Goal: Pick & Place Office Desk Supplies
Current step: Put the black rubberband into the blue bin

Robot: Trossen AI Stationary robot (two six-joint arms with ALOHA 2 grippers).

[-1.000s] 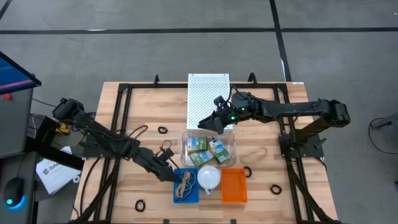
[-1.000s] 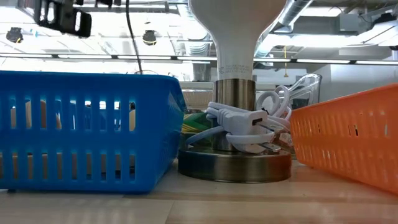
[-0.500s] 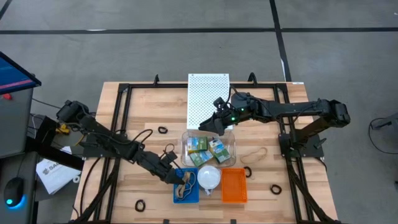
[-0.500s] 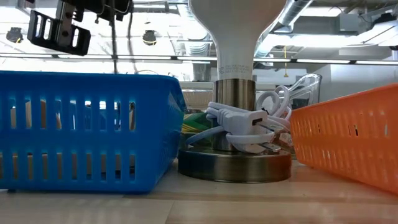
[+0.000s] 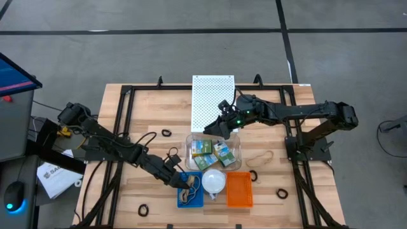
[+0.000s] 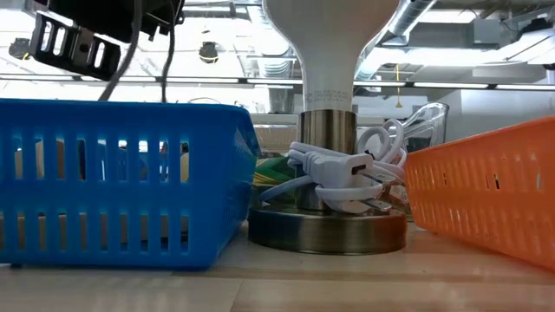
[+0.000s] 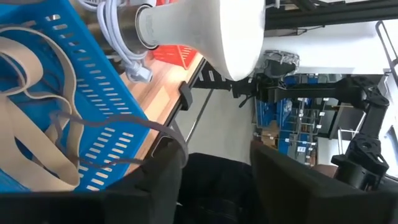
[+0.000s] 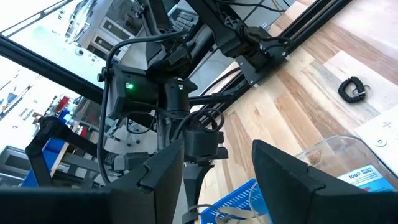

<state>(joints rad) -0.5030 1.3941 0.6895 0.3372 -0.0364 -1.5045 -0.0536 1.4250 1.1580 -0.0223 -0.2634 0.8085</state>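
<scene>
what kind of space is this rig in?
Likely a robotics lab or workshop: bare concrete floor with taped lines, exposed ceiling ducts, and stocked blue racks behind the wooden table.

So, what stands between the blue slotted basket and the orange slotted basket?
In the high view, a white-shaded lamp stands between the blue slotted basket and the orange slotted basket; the low view shows its metal base.

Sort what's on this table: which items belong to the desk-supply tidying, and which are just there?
Job items: rubber bands in the blue basket; crayon boxes in the clear bin; loose rubber band; black loops; orange basket.

Just lying about: white lamp, perforated white board.
</scene>
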